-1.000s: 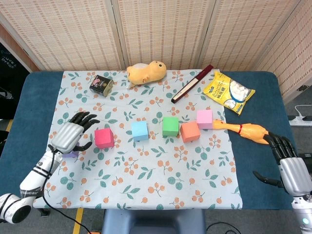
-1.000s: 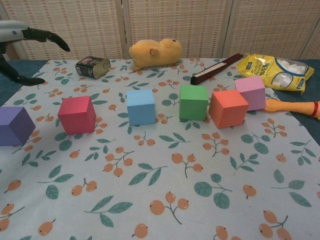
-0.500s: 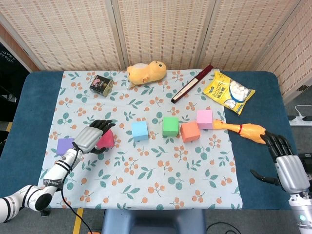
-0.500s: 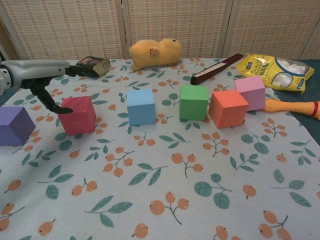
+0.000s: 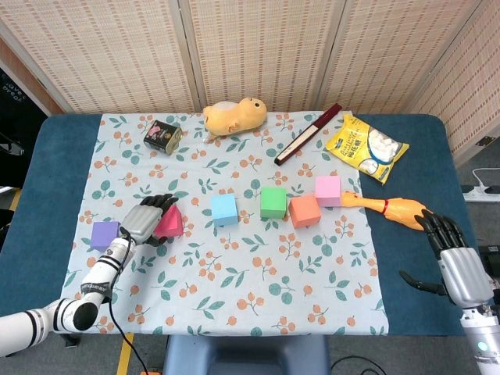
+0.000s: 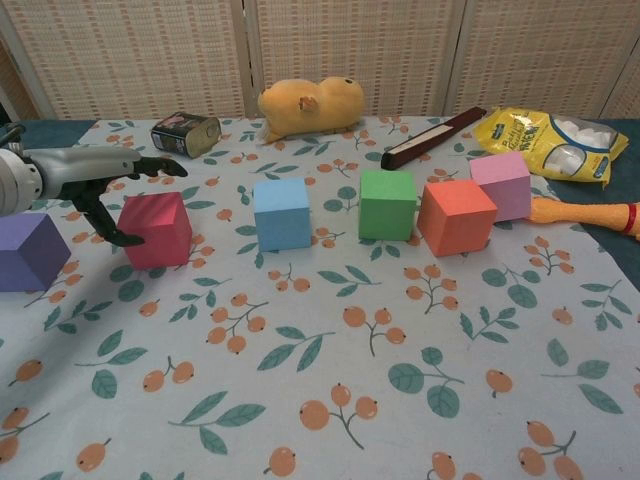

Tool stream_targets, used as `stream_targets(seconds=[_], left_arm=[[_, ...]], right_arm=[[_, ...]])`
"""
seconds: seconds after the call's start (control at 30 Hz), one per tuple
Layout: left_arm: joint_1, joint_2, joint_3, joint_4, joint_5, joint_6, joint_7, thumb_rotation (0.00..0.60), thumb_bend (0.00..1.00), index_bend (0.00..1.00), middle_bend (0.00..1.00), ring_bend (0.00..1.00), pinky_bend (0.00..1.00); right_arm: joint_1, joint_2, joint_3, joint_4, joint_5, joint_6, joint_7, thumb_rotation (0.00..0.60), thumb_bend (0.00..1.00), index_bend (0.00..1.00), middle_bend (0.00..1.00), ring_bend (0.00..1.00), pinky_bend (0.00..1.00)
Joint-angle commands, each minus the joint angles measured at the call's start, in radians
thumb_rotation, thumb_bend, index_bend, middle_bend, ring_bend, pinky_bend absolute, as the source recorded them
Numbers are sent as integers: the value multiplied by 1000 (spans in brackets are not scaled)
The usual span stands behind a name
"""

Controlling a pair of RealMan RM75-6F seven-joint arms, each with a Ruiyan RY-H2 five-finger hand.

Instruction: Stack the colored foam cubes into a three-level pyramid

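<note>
Several foam cubes stand apart in a loose row on the floral cloth: purple, red-pink, blue, green, orange and light pink. None is stacked. My left hand reaches over the red-pink cube from its left. Its fingers stretch just above the cube's top and the thumb lies by the left face. My right hand hovers with fingers spread and holds nothing, at the table's right edge.
Along the back lie a small tin, a yellow plush toy, a dark long box and a yellow snack bag. A rubber chicken lies right of the light pink cube, close to my right hand.
My left hand has moved right from over the purple cube and come down around the red-pink cube. My right hand has drifted slightly to the left.
</note>
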Motion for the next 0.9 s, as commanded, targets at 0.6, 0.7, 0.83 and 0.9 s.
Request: stream_targets(seconds=[0.6, 0.7, 0.83, 0.9], left_arm=[[-32, -90, 31, 128, -30, 36, 45, 600, 282, 176, 185, 293, 345], [-50, -91, 41, 180, 16, 28, 64, 600, 281, 246, 286, 387, 364], [-61, -77, 39, 197, 78, 7, 23, 600, 281, 278, 333, 412, 371], [-66, -67, 31, 199, 111, 3, -6, 600, 283, 281, 348, 415, 373]], right_arm=[[0, -5, -5, 8, 16, -5, 3, 488, 0, 0, 0, 0, 4], [-1, -3, -6, -2, 22, -9, -10, 489, 0, 0, 0, 0, 4], [-6, -3, -5, -10, 28, -2, -20, 490, 0, 0, 0, 0, 4], [-8, -3, -5, -15, 30, 0, -25, 490, 0, 0, 0, 0, 4]])
